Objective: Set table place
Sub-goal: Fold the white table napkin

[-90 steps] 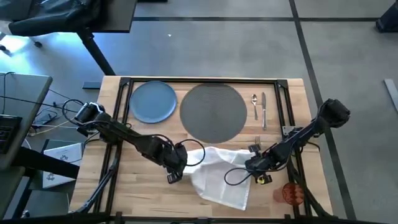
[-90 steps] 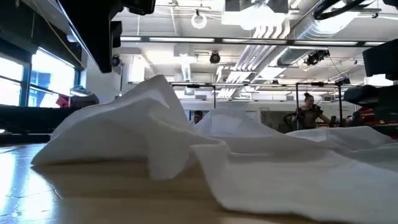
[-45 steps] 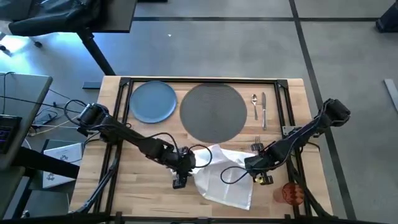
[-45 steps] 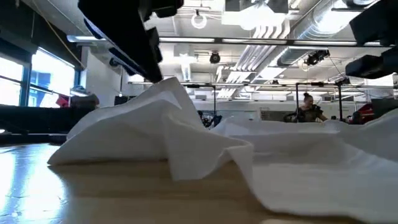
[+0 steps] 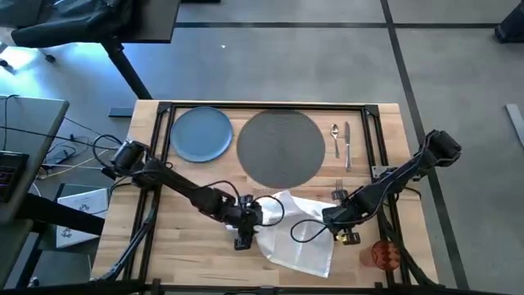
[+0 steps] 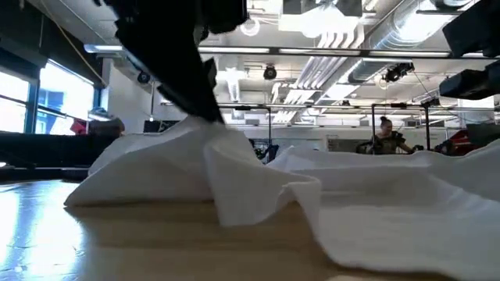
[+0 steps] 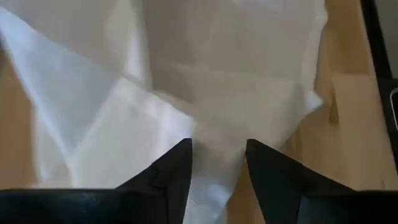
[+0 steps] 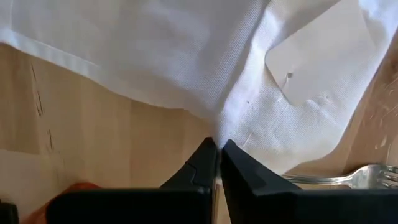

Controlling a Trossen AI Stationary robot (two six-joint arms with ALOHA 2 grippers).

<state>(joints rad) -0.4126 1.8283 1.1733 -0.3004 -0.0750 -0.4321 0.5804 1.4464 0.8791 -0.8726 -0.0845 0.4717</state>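
Observation:
The white napkin (image 5: pixel 299 238) lies crumpled on the table (image 5: pixel 188 254), near the front middle. My left gripper (image 5: pixel 248 228) is at its left end, open, with a pointed end of the cloth (image 7: pixel 217 180) between the fingers. My right gripper (image 5: pixel 332 223) is shut on the napkin's right side. The round grey mat (image 5: pixel 280 147) and the blue plate (image 5: pixel 201 133) lie at the far side. The spoon (image 5: pixel 335 139) and knife (image 5: pixel 347 146) are right of the mat. The fork (image 5: pixel 338 190) lies beyond the right gripper, and the orange cup (image 5: pixel 383 256) stands at the front right. My left gripper comes down from above onto the napkin's raised left fold (image 6: pixel 215 133). One finger (image 6: pixel 199 86) rests on the ridge, and cloth lies in the gap between the open fingers. The napkin stays on the table. My right gripper pinches the napkin's edge (image 8: pixel 217 132) between its two fingers, slanting down from the table's right. One layer or several, I cannot tell. The cloth lies slack on the table.
The black frame rails (image 5: pixel 155 156) run along the table's left, right and far sides. Bare wood (image 5: pixel 180 246) lies left of the napkin. The cup stands close to the right arm's near side.
My left gripper has gone toward the table's right edge and down onto the napkin's left end. The napkin's raised fold has been shoved a little toward the right and now stands lower. The cloth's right part has shifted a little to the right too.

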